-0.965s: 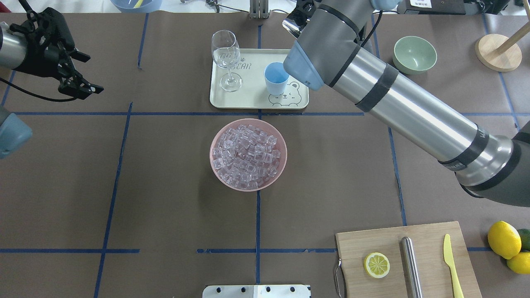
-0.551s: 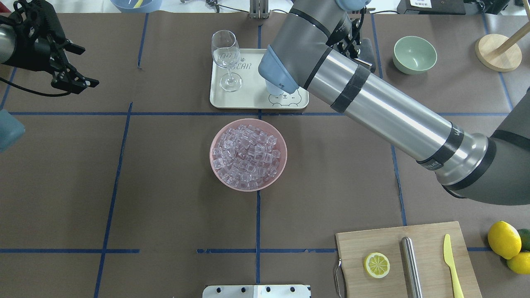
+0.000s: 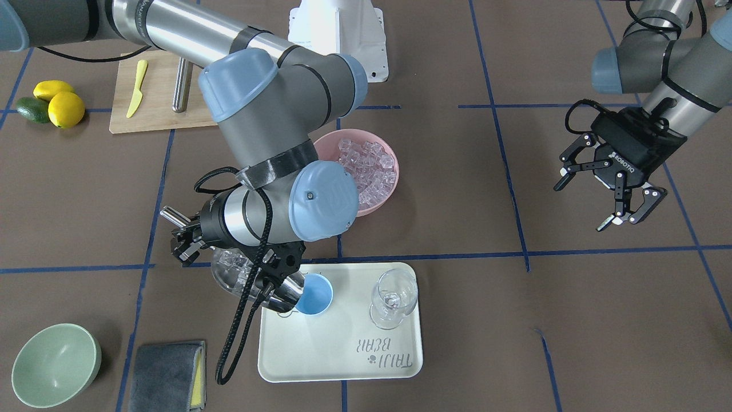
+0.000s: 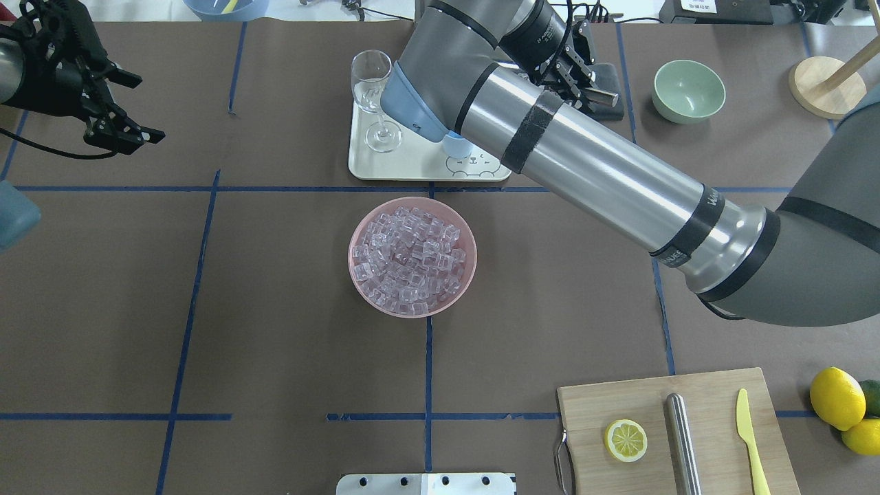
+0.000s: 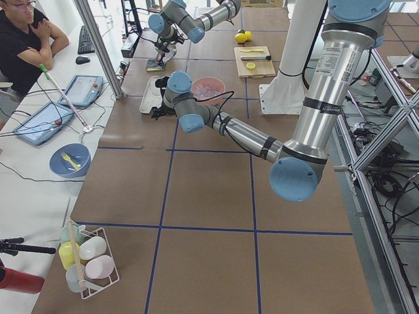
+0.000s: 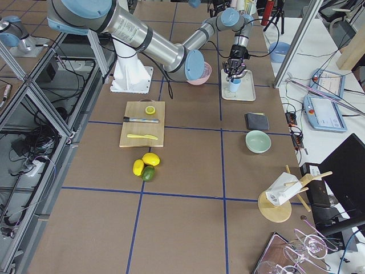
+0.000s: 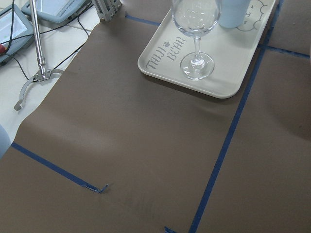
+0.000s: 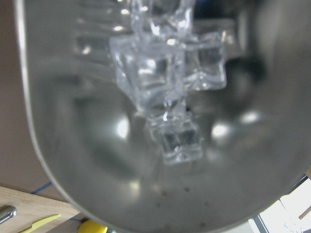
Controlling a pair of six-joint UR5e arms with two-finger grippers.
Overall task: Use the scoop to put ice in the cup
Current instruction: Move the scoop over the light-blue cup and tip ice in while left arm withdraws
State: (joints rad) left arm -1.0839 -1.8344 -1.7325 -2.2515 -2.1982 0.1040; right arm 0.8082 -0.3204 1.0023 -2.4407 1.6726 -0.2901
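Observation:
My right gripper (image 3: 187, 241) is shut on the rod handle (image 3: 170, 216) of the steel scoop (image 3: 247, 279). The scoop is tilted with its lip at the rim of the light-blue cup (image 3: 314, 294) on the cream tray (image 3: 343, 355). Several ice cubes (image 8: 165, 82) lie in the scoop's trough (image 8: 97, 184). In the overhead view my right arm hides most of the cup (image 4: 454, 146). A pink bowl (image 4: 357, 234) full of ice (image 4: 412, 258) stands at the table's middle. My left gripper (image 3: 609, 197) is open and empty, far off at the side (image 4: 127, 134).
A wine glass (image 3: 393, 297) stands on the tray beside the cup. A green bowl (image 3: 54, 363) and a grey cloth (image 3: 166, 375) lie near the tray. A cutting board (image 4: 677, 430) holds a lemon half, a steel cylinder and a yellow knife; lemons (image 4: 835, 399) lie beside it.
My right arm has swung left over the tray and now covers the cup in the overhead view. The left gripper has risen a little.

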